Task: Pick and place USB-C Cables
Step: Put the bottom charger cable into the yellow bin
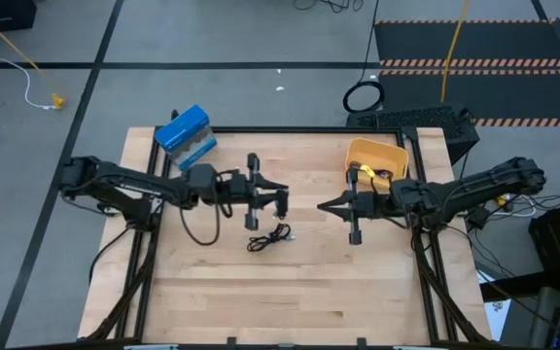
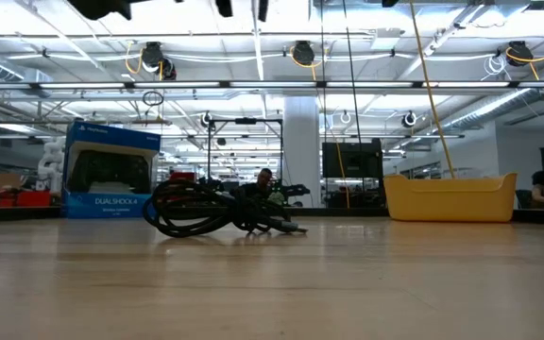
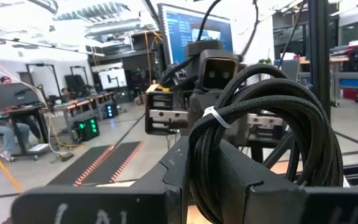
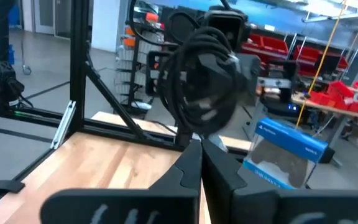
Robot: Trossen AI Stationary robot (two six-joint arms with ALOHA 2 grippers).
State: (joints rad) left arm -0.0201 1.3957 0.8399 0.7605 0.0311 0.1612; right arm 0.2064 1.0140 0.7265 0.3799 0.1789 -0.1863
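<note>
Table (image 1: pixel 290 292): pale wood; black cable (image 1: pixel 269 236) lies mid-table.
Room: grey floor, striped mats.
Left gripper (image 1: pixel 282 197): holding a coiled black cable.
Right gripper (image 1: pixel 325 207): clenched, empty.

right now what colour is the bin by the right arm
Yellow. The bin shows best in the low view, a plain solid yellow against the room behind it.

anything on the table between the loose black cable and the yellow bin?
Nothing on the wood between the black cable and the yellow bin. Only the right tool hangs above that path, off the table.
</note>
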